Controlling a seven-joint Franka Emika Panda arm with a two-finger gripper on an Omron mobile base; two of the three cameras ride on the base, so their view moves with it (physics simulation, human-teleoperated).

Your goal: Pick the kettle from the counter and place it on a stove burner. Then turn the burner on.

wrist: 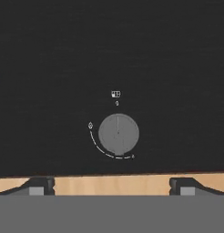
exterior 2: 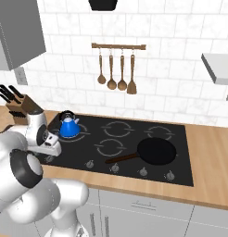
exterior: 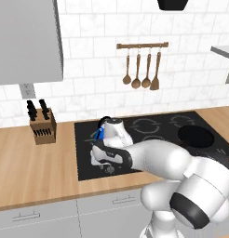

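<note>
Fingers: two small dark tips at lower left and lower right of the hand view, spread wide apart, pinching nothing
Gripper: aimed at the front strip of the flat black glass cooktop, over the light-brown wood-grain counter edge
Knob: round grey dial centred between the tips, untouched, pointer line straight up
Kettle: small bright blue cone-shaped kettle with black arched handle, upright on the grey double-ring burner at upper left of the cooktop in the right base view
Pan: black frying pan at right of the cooktop
Knife block: wooden block on the counter at left
</note>
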